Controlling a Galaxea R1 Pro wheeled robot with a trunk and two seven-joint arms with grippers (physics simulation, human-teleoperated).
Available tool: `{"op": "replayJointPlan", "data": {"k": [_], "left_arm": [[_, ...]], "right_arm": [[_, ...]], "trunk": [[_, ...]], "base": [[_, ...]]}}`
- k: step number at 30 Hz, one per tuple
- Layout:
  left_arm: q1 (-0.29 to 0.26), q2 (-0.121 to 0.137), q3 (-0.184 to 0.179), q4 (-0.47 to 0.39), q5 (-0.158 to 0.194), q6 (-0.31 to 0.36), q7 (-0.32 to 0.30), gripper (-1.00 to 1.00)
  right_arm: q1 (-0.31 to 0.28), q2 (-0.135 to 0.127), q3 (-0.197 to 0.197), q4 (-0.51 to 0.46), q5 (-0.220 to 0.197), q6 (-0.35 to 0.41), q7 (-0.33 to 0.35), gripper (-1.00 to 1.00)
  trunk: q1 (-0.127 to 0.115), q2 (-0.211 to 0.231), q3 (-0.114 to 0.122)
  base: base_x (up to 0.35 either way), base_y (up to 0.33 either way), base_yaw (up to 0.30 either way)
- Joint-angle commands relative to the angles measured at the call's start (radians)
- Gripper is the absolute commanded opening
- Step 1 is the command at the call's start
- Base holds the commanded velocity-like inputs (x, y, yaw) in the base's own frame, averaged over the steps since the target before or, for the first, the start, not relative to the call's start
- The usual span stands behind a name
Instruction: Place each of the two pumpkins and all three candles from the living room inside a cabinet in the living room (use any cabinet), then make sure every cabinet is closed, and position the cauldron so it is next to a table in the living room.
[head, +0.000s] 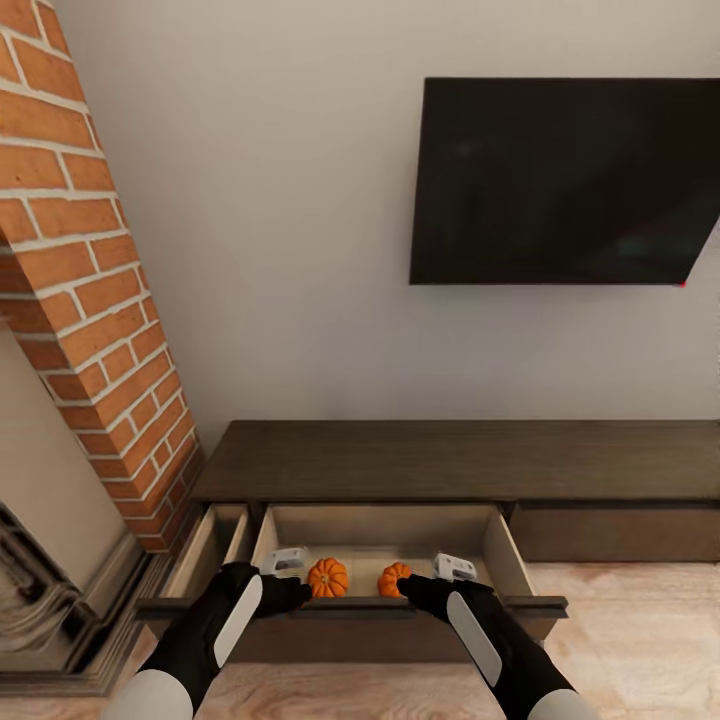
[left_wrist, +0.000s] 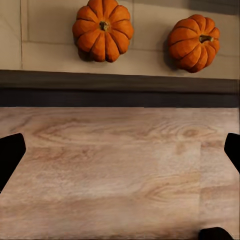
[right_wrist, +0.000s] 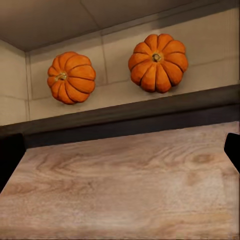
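Two pumpkins (head: 328, 577) in plain view inside open drawer

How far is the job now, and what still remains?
Done: both pumpkins lie in the open drawer of the cabinet. In hand: nothing is gripped; the left gripper and right gripper hang open at the drawer's front edge. Left: the drawer is not yet shut, and the candles and the cauldron are not visible here, so those steps cannot be confirmed.
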Motion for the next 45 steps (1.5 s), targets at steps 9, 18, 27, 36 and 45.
{"op": "replayJointPlan", "data": {"k": [9, 18, 27, 36, 45], "left_arm": [[0.000, 0.000, -0.007, -0.001, 0.010, 0.004, 0.008, 1.00], [0.000, 0.000, -0.003, -0.001, 0.010, 0.004, 0.008, 1.00], [0.000, 0.002, -0.001, -0.001, 0.010, 0.004, 0.007, 1.00], [0.000, 0.003, 0.000, -0.001, 0.011, 0.002, 0.007, 1.00], [0.000, 0.003, 0.000, -0.001, 0.009, -0.010, 0.012, 1.00]], "right_arm": [[-0.001, -0.001, 0.003, -0.002, -0.011, 0.002, -0.010, 1.00], [-0.001, -0.001, 0.003, -0.002, -0.011, 0.002, -0.009, 1.00], [-0.001, -0.001, 0.002, -0.002, -0.011, 0.002, -0.008, 1.00], [-0.001, -0.001, 0.002, -0.002, -0.012, 0.001, -0.008, 1.00], [-0.001, 0.005, 0.004, -0.003, -0.010, -0.011, -0.010, 1.00]], "trunk": [[-0.012, 0.021, 0.009], [-0.012, 0.021, 0.009], [-0.012, 0.021, 0.009], [0.022, -0.042, -0.020], [0.057, -0.105, -0.048]], "base": [[-0.319, 0.000, 0.000], [-0.326, 0.000, 0.000], [-0.077, 0.000, 0.000], [-0.001, 0.000, 0.000], [0.000, 0.000, 0.000]]}}
